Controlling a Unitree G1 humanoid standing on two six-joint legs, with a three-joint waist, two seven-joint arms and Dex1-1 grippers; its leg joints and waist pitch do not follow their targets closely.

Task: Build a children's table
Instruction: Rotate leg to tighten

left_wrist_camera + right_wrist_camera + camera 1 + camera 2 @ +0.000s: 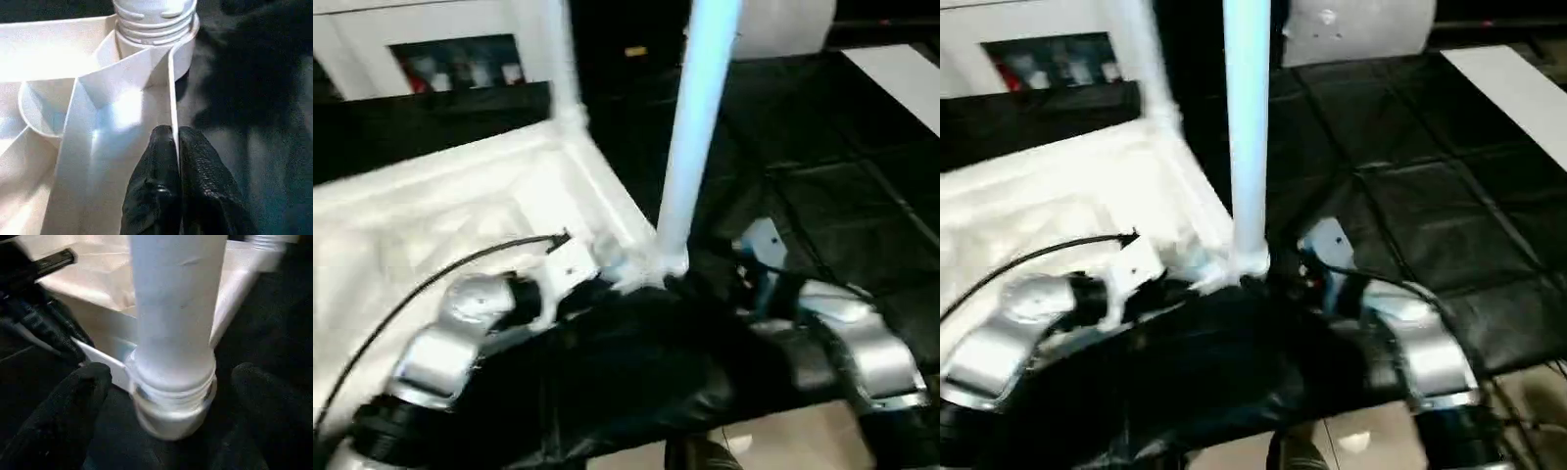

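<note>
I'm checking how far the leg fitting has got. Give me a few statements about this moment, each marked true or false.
1. A white leg stands upright in the table top's near corner socket. True.
2. The left pincer is open, clear of the table. False: it is shut on the table top's thin side wall.
3. The right pincer is clamped on the leg. False: its fingers stand apart on either side of it.
4. The table top lies with its ribbed underside up. True.

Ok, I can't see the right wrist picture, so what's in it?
A white tube leg stands upright in the upside-down table's corner socket. The right gripper's two black fingers sit wide apart, one on each side, not touching it.
</note>
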